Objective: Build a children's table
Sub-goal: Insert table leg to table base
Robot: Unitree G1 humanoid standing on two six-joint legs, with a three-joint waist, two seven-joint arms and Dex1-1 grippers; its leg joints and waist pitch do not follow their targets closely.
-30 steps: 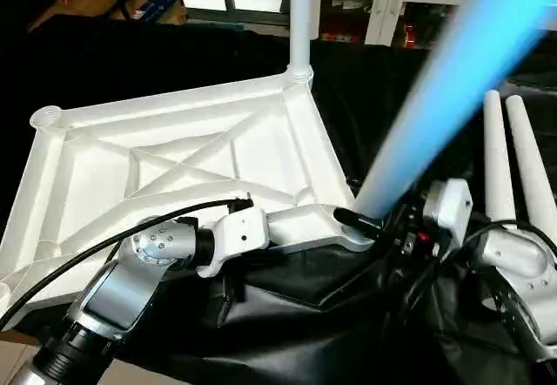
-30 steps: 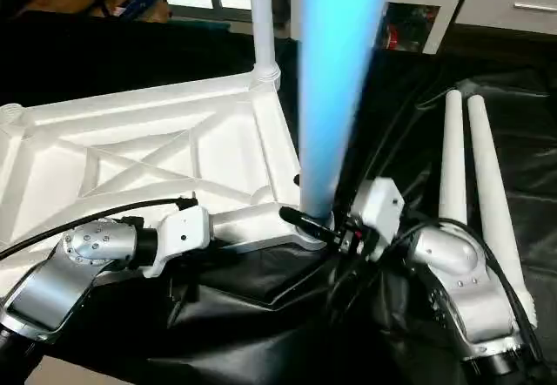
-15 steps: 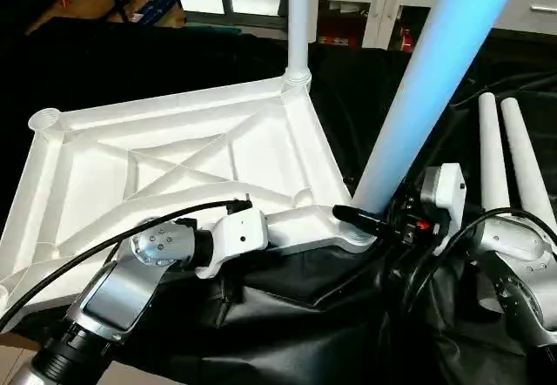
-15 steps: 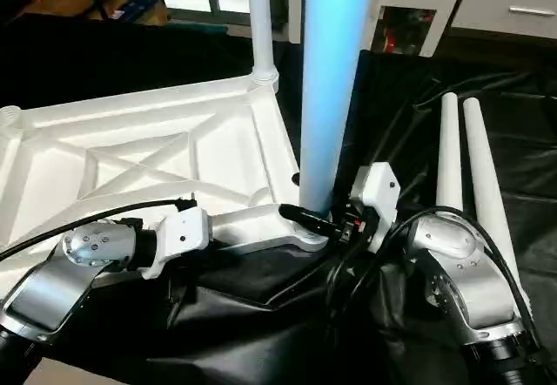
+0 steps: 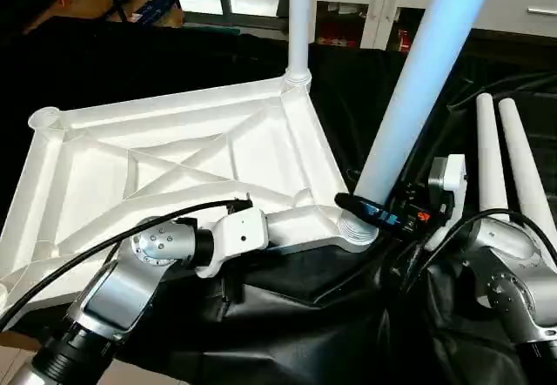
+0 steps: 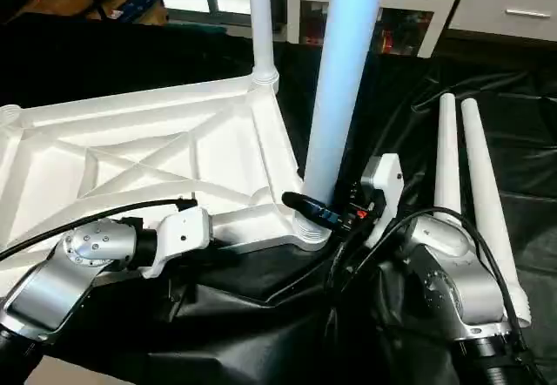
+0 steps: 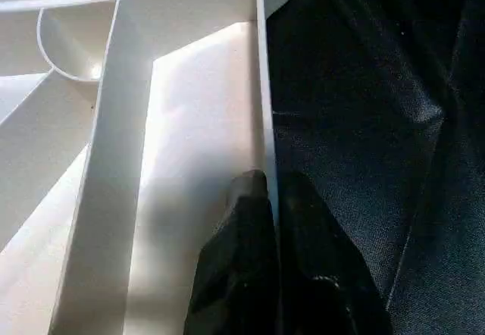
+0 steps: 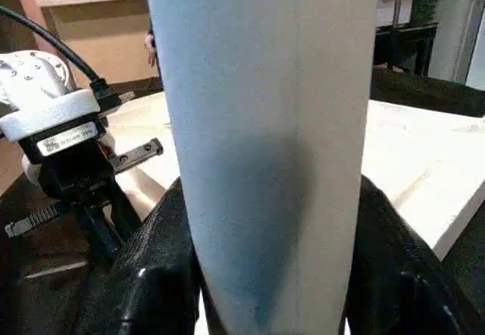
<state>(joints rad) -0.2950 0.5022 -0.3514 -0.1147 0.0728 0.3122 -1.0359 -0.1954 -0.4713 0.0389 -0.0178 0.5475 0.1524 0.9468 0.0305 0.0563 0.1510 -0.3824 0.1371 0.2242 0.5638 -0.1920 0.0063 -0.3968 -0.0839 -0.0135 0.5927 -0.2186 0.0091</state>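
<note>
Clamping the tube leg (image 5: 409,106) just above the near corner socket (image 5: 355,228), the right gripper (image 5: 383,215) tilts its long axis toward one o'clock, while the left gripper (image 7: 269,206) pinches the tabletop (image 5: 174,167) rim.

left arm: silver forearm reaching in from the lower left, angled toward the middle
left hand (image 7: 271,198): black fingers pinched together on a thin white edge
right arm: bent in from the lower right
right hand (image 8: 265,259): fingers spread, one each side of a fat white tube
</note>
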